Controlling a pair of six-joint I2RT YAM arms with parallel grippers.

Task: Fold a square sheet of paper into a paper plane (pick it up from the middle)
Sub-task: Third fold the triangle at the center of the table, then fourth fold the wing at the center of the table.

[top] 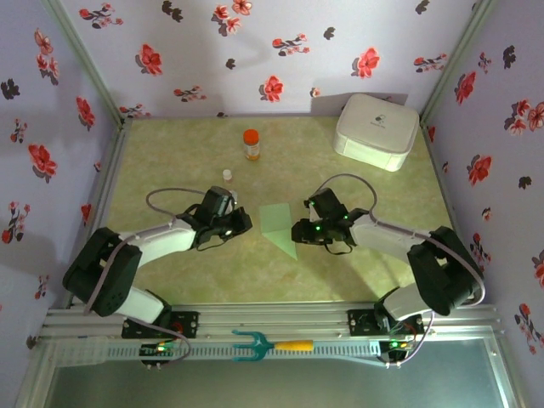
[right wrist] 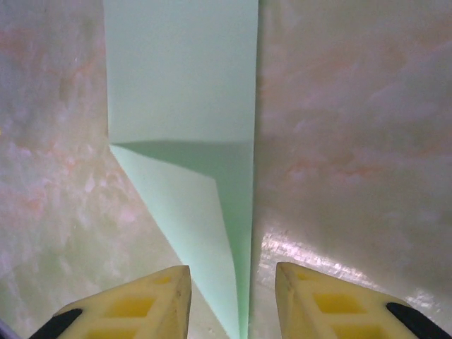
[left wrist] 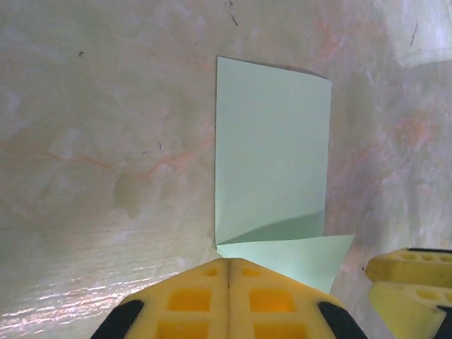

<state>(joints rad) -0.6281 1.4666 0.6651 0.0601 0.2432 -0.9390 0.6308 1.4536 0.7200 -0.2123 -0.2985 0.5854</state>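
Observation:
The pale green sheet of paper (top: 277,224) lies on the table between my two grippers, folded narrow with one end running to a point. In the left wrist view the paper (left wrist: 272,141) is a tall strip with a diagonal flap lifted at its near end. My left gripper (left wrist: 228,265) is shut, its tips over that flap's near edge; no paper shows between the fingers. In the right wrist view the paper's (right wrist: 180,92) pointed tip lies flat between the spread fingers of my right gripper (right wrist: 233,293), which is open. From above, the left gripper (top: 245,223) and right gripper (top: 297,231) flank the paper.
A white rounded box (top: 376,129) stands at the back right. An orange-capped bottle (top: 251,144) and a small white cap (top: 227,175) stand behind the left arm. A teal fork-shaped tool (top: 270,345) lies on the front rail. Flowered walls close three sides.

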